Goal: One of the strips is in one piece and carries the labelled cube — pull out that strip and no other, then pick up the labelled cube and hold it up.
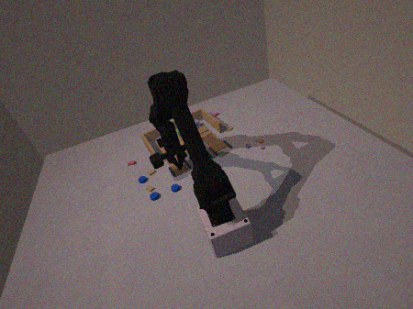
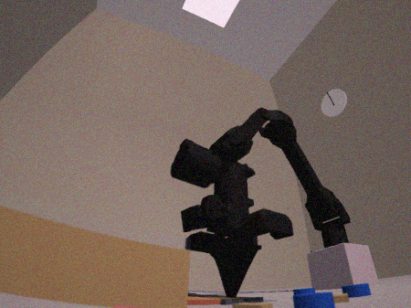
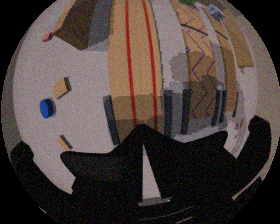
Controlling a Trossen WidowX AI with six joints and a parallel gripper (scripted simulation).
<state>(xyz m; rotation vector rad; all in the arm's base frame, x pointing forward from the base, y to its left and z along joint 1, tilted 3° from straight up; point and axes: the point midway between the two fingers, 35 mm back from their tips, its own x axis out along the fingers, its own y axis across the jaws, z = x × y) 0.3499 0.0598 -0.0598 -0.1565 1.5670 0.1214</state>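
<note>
Red-lined strip point(image 3: 141, 75) just ahead of closed end effector point(image 1: 181, 166) point(image 2: 232, 295) point(image 3: 140, 127)

Tan strip w/ 2 red lines point(image 3: 142, 65) point(image 1: 183, 169) lies flat beside tan zigzag strip point(image 3: 202, 70) w/ dark line across.

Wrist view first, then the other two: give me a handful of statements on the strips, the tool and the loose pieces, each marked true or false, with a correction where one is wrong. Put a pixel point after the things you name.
1. The red-lined strip point(image 3: 142, 60) bears two lengthwise lines. True.
2. The tool point(image 1: 180, 166) point(image 2: 232, 295) point(image 3: 140, 127) is spread wide open. False: it is shut, its tips together.
3. The zigzag strip point(image 3: 201, 67) has purple markings. True.
4. The top view shows five blue discs. False: three blue discs point(image 1: 142, 180) point(image 1: 154, 196) point(image 1: 175, 188) point(image 2: 313, 300) point(image 2: 356, 291) point(image 3: 46, 108) show there.
5. The tool points up at the ceiling. False: it points down.
</note>
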